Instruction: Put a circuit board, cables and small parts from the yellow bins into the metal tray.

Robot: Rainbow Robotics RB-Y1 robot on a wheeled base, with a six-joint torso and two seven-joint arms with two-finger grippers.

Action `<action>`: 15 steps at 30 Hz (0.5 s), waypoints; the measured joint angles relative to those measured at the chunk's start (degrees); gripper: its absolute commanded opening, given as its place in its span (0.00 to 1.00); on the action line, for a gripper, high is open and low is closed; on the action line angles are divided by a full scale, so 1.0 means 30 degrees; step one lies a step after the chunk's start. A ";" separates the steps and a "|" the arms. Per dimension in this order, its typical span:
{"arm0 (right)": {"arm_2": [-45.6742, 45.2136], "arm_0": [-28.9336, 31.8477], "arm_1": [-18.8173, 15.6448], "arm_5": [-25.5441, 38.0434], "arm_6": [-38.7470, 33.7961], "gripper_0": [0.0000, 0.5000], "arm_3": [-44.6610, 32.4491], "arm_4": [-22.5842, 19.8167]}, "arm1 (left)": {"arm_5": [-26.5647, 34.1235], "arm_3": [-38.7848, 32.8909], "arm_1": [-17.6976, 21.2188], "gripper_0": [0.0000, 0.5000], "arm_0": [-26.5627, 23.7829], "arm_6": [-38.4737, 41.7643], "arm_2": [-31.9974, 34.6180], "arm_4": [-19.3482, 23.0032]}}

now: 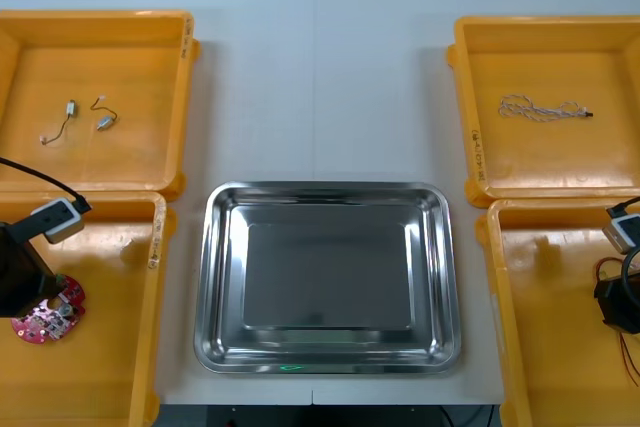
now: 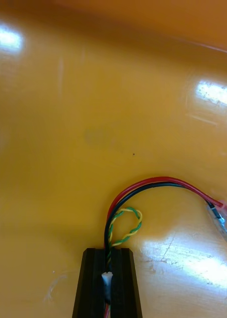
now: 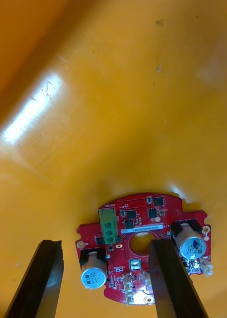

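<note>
Round red circuit board lies flat on the floor of the near left yellow bin, at the desk's near left corner. The left fingers stand wide apart over it, holding nothing. One is clear of the board's rim and the other crosses in front of its face.

At the near right corner, in the near right yellow bin, the right fingers are closed together on a red, black and twisted yellow-green cable bundle, which loops out over the bin floor.

A shiny bare metal tray sits between the bins by the desk's near edge. Small metal parts lie in the far left yellow bin. A twisted blue and white cable lies in the far right yellow bin.
</note>
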 measured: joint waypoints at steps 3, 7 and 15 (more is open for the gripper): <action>-0.0001 -0.0002 0.0000 -0.0072 0.0014 0.00 0.0000 -0.0001 | -0.0607 0.0436 0.0008 1.00 0.0000 0.0000 -0.0292 0.0000; -0.0011 -0.0014 0.0000 -0.0065 0.0168 0.00 0.0005 -0.0001 | -0.1333 0.1089 0.0009 1.00 0.0001 0.0000 -0.0648 0.0001; -0.0146 -0.0582 0.0064 0.1285 0.0367 0.00 0.0005 -0.0004 | -0.1507 0.1166 0.0009 1.00 0.0002 -0.0001 -0.0879 0.0002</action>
